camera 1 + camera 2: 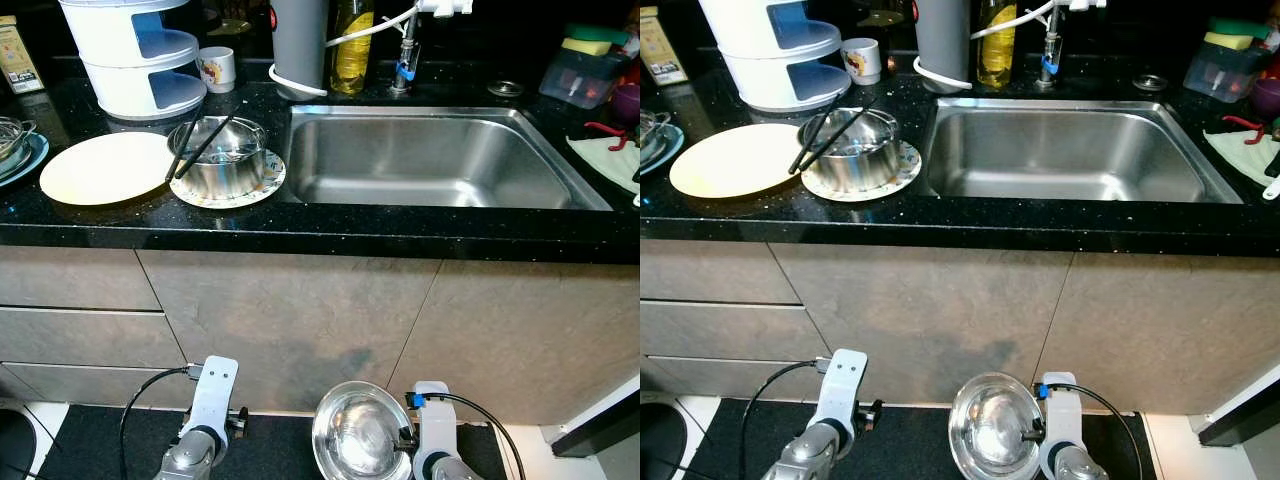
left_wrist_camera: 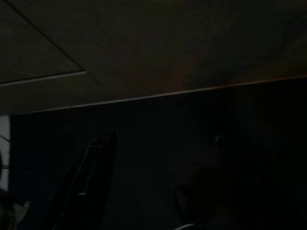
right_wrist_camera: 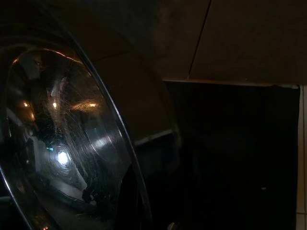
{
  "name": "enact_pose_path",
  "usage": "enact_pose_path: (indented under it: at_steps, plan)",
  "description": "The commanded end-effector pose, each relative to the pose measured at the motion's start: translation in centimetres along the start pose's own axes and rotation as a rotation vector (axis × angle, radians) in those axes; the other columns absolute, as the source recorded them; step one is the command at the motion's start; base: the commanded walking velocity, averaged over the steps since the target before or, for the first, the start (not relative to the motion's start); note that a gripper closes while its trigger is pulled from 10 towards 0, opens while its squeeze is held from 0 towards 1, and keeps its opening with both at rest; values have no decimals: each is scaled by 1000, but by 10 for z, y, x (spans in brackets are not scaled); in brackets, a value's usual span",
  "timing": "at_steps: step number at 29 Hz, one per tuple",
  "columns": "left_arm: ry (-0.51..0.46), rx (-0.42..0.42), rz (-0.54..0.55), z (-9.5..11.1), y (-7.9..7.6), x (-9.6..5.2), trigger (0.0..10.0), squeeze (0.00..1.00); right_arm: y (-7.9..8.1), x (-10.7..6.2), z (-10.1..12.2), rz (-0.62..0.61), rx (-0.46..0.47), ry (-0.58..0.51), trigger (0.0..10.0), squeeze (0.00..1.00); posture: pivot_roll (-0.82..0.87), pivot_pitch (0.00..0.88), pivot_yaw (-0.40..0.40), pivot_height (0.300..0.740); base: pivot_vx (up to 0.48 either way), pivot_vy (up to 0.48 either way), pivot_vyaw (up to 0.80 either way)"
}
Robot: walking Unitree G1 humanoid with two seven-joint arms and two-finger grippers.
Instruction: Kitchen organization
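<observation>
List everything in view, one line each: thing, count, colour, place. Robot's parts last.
Sink: one, steel, set in the black counter.
Steel pot: one, silver, on a patterned plate left of the sink.
Chopsticks: two, black, across the pot.
Round plate: one, cream, left of the pot.
Tiered container: one, white, back left.
Mug: one, white, beside the container.
Oil bottle: one, yellow, behind the sink.
Steel bowl: one, silver, held low before the cabinets.
Right gripper: at the bowl's rim.
Left gripper: hanging idle, low.

Black speckled countertop (image 1: 330, 225) — grey cabinet fronts (image 1: 300, 320) beneath.
</observation>
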State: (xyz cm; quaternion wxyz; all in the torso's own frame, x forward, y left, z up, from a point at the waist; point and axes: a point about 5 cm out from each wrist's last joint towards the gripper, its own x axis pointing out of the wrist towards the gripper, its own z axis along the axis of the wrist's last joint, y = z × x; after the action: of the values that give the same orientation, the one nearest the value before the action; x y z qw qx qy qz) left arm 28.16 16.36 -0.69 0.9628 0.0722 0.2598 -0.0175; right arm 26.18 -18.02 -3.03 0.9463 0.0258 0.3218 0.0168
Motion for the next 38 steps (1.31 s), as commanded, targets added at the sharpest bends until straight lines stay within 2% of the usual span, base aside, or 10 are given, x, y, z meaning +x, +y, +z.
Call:
enact_pose_path:
  at_steps: [1,4,7,9,16,22,26,30,32,38]
  plan:
    - [19,4,4,-8,3,-2,10000,0,0,0,4,-3,30,-33,10000,0,-108,141,0,740,0,0,0]
    - [8,-17,15,-6,6,-2,10000,0,-1,0,6,-4,61,-59,10000,0,-108,133,-4,740,0,0,0]
    - [3,-64,36,-6,8,-3,10000,0,-3,-2,24,13,238,-203,10000,0,-106,128,-9,740,0,0,0]
    - [-22,-78,22,-3,8,-4,10000,0,-5,-2,28,21,267,-229,10000,0,-106,128,-9,740,0,0,0]
    - [-43,-24,-2,-2,6,-4,10000,0,-3,-1,34,92,202,-220,10000,0,-110,130,-8,740,0,0,0]
    - [0,-26,38,-6,10,-3,10000,0,-7,0,21,26,142,-128,10000,0,-102,128,-15,740,0,0,0]
    - [40,-16,29,-13,7,-4,10000,0,-9,-1,11,-21,163,-92,10000,0,-99,128,-16,740,0,0,0]
    - [89,-27,28,-19,6,-4,10000,0,-5,0,5,-16,138,-28,10000,0,-104,130,-14,740,0,0,0]
    - [74,3,10,-17,2,-3,10000,0,3,1,3,3,68,-19,10000,0,-105,133,-11,740,0,0,0]
    - [65,55,-11,-15,-2,-3,10000,0,7,1,-2,14,59,5,10000,0,-93,136,-6,740,0,0,0]
